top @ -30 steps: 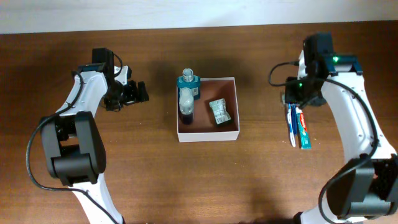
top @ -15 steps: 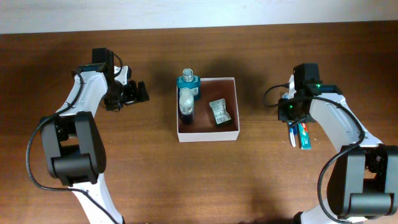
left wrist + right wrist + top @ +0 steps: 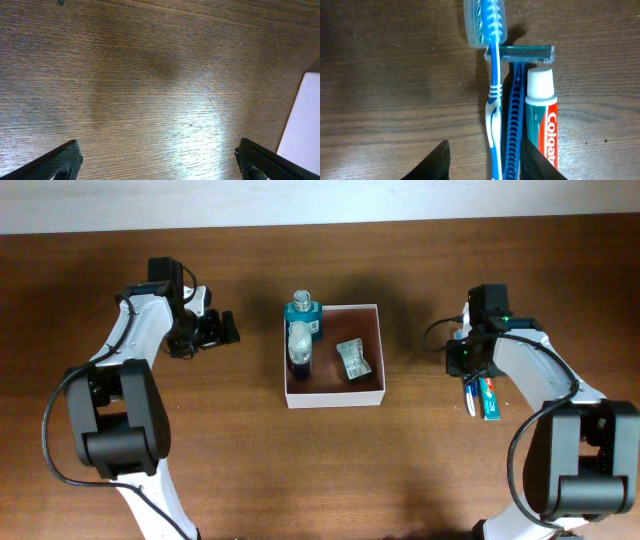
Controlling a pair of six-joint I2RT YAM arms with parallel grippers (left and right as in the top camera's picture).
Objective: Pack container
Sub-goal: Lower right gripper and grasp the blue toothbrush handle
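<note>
The square, white-walled container (image 3: pixel 335 400) with a reddish-brown floor holds a teal bottle (image 3: pixel 303 313), a dark bottle (image 3: pixel 299 348) with a white top and a crumpled sachet (image 3: pixel 351 358). Left of it, the left gripper (image 3: pixel 222 330) has its jaws apart. On the container's right, the right gripper (image 3: pixel 487 157) has its jaws apart astride a blue toothbrush (image 3: pixel 493 75).

One container (image 3: pixel 333 401) sits near the middle of the bench. There are six toiletries in all. Two are bottles: one teal bottle (image 3: pixel 304 313) and one dark bottle with a white top (image 3: pixel 300 350), both at the side of the container nearer the bench's left edge. One folded packet (image 3: pixel 352 359) lies inside the container (its print is too small to read). Toward the right edge lie three slim items, one of each kind: one blue-and-white toothbrush (image 3: pixel 493 95), one blue razor (image 3: pixel 513 115) and one toothpaste tube (image 3: pixel 540 112). There are two grippers: the left gripper (image 3: pixel 160 160) toward the left edge and the right gripper (image 3: pixel 487 157) toward the right edge.
</note>
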